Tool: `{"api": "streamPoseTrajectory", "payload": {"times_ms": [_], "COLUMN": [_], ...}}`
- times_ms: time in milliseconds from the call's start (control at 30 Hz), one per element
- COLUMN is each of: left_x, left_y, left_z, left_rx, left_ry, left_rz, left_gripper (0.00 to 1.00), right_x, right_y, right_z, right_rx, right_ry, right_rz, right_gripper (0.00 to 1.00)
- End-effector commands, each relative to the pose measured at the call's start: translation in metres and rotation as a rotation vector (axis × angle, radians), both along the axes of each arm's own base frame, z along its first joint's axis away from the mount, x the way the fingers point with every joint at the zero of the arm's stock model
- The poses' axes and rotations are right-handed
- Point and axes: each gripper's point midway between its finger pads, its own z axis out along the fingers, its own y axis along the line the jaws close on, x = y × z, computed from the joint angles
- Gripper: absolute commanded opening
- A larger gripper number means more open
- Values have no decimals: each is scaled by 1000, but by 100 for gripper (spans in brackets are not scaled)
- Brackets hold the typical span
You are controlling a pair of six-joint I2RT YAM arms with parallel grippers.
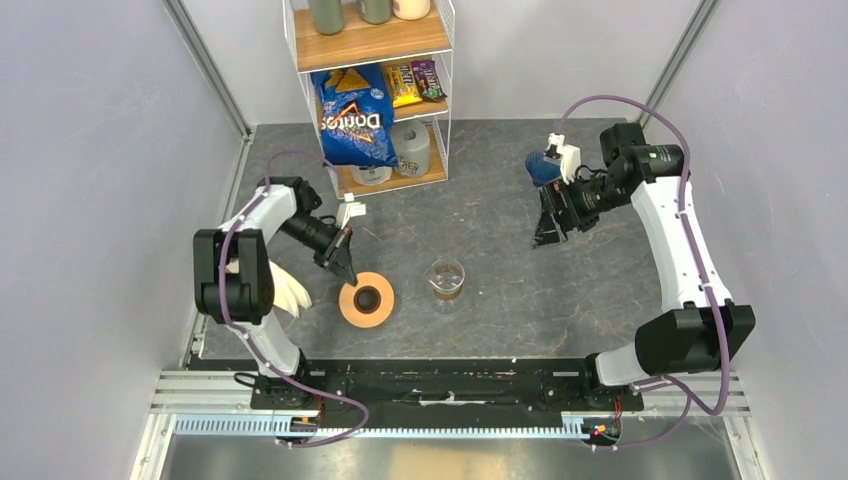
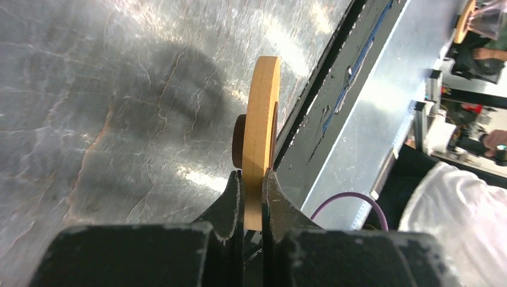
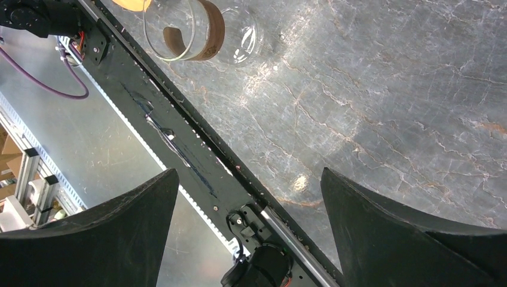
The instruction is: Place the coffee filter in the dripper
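Seen from above, a dark stone-patterned worktop (image 1: 500,300) carries two robot arms at its near edge. The left pincer (image 1: 342,266) is clenched on the rim of a flat wooden ring (image 1: 352,306) left of centre. Its wrist view shows both fingers (image 2: 230,197) pressed against the ring's two faces. A clear glass cup (image 1: 445,280) stands just right of the ring, apart from it. The right pincer (image 1: 549,228) hangs released – jaws spread wide – over bare worktop at the far right. The dark blue dripper (image 1: 541,166) sits just beyond it, partly hidden. A bundle of cream paper filters (image 1: 288,290) lies at the near left, beside the left arm. A wire shelf (image 1: 370,45) at the far edge holds a blue bag of chips (image 1: 352,118).
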Motion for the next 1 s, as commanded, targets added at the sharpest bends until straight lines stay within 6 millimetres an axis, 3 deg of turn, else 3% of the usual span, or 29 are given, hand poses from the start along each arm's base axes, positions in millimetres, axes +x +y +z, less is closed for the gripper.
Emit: {"api": "streamPoseTrajectory", "payload": {"times_ms": [0,233,400,500,700,967], "left_x": [9,21,19,18,3,11], "left_y": [-9,-17,-34,-50,-96,-149], "left_z": [64,138,194,218,222,204], "left_rx": [-64,-78,-204,-325,-436,-581], "left_ry": [-140,-266,-288,-262,-155,48], "left_rz": [48,197,327,386,367,344], "left_gripper": [2,2,2,2,2,2], "right_x": [-6,-12,-14,-15,-18,-16], "right_y": [2,5,7,8,10,10], "right_z": [19,26,27,28,25,25], "right_rx": [30,49,67,72,86,88], "right_ry": [-77,-105,-106,-107,-91,-85], "right_rz": [6,-19,-25,-28,-25,-27], "right_gripper": [97,97,97,97,97,97]}}
